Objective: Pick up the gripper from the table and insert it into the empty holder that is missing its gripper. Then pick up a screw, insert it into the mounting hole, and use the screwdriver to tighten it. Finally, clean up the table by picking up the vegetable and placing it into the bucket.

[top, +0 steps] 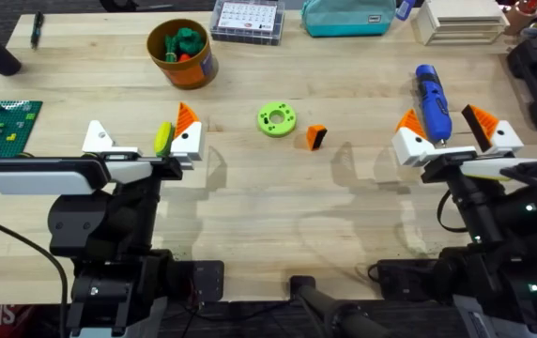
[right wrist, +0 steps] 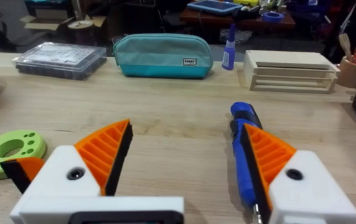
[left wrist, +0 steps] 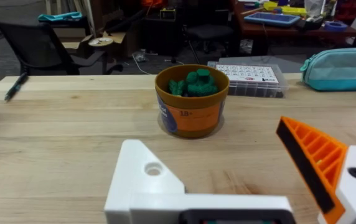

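Both claws stand open over the desk [top: 250, 197], the left claw [top: 142, 141] beside the vegetable [top: 163, 138], the right claw [top: 456, 134] astride the screwdriver [top: 432, 101], the orange gripper [top: 316, 137] between.

A black office chair [left wrist: 38, 43] and cluttered desk [left wrist: 277, 25] stand on grey floor beyond the table.

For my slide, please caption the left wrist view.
Left gripper open before the orange bucket, one holder missing its pad.
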